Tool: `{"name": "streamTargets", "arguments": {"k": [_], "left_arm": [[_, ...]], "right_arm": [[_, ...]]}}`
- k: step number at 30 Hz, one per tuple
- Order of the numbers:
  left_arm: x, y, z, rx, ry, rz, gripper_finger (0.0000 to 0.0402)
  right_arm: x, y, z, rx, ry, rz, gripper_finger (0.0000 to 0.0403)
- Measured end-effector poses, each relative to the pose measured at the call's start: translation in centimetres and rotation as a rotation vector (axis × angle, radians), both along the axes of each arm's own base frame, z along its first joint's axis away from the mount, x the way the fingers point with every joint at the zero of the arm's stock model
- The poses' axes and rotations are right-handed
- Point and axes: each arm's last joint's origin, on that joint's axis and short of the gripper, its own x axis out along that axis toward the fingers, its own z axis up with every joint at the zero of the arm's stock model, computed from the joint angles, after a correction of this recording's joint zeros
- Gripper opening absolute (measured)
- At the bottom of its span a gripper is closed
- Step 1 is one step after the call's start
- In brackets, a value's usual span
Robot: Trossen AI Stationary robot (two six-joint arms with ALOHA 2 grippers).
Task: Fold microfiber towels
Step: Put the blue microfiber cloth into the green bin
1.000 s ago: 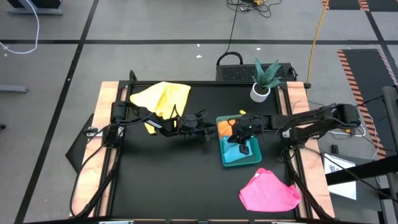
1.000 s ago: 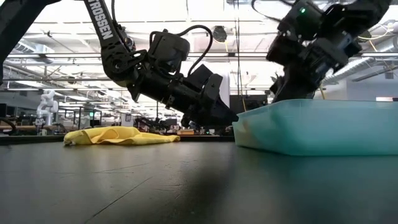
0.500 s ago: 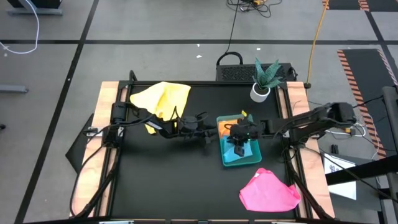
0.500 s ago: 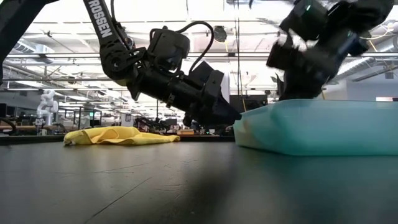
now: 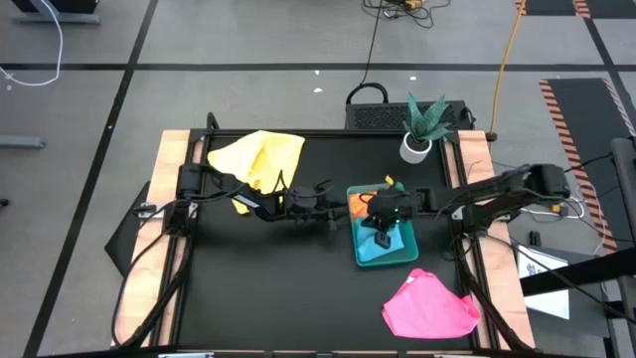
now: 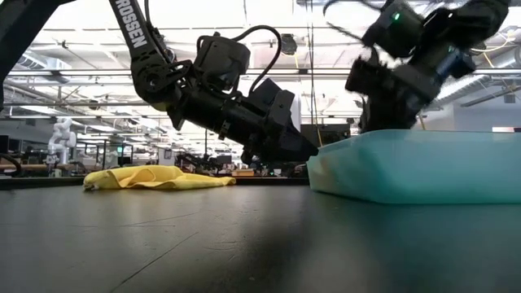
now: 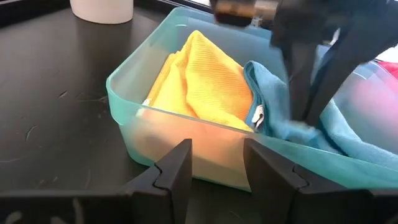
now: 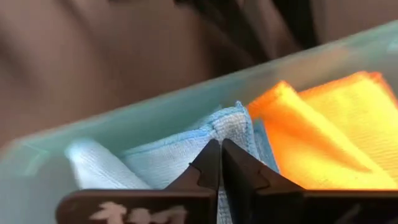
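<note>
Two dark jointed arms, black looping cables, white lettering on one link — matte black fingers (image 7: 180,171)

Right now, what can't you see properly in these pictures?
- Blue towel: the right gripper and tray wall cover part of it in the left wrist view.
- Right gripper's tips: behind the tray in the low view.
- Pink towel: shows clearly only from above.

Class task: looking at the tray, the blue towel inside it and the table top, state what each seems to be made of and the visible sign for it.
Tray: probably plastic, translucent teal; the towels' colour glows through its smooth wall.
Blue towel: soft woven cloth, likely microfiber, matte, with a fine ribbed texture and a stitched edge.
Table top: a black, faintly glossy sheet, lightly scuffed; the exact material is unclear.
</note>
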Motion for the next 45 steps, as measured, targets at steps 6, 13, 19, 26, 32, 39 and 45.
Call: {"name": "streamTargets", "arguments": {"k": [6,13,19,26,32,39,45], "left_arm": [[0.0,0.0,0.0,-0.004,0.0,0.001,0.0145],[0.0,0.0,-0.1,-0.005,0.011,0.0,0.0145],[-0.1,-0.1,-0.2,-0.005,0.02,-0.001,0.0145],[-0.1,-0.2,-0.2,-0.005,0.02,-0.004,0.0145],[0.0,-0.8,-0.2,0.0,0.021,-0.022,0.0145],[0.1,-0.9,0.0,0.002,0.0,-0.026,0.0145],[0.1,-0.9,0.1,0.002,-0.008,-0.026,0.0145]], "right_arm": [[-0.5,-0.8,1.5,-0.06,-0.067,-0.088,0.002],[0.0,-2.0,-0.7,-0.039,0.042,-0.114,0.0024],[0.1,-1.9,-1.5,-0.023,0.083,-0.071,0.006],[-0.9,-1.7,0.9,0.004,-0.002,-0.047,0.0156],[-3.0,0.0,3.3,-0.028,-0.037,0.051,0.0202],[-2.5,3.2,2.6,-0.146,-0.03,0.22,0.019],[-0.5,3.8,-0.3,-0.183,0.019,0.289,0.0173]]}}
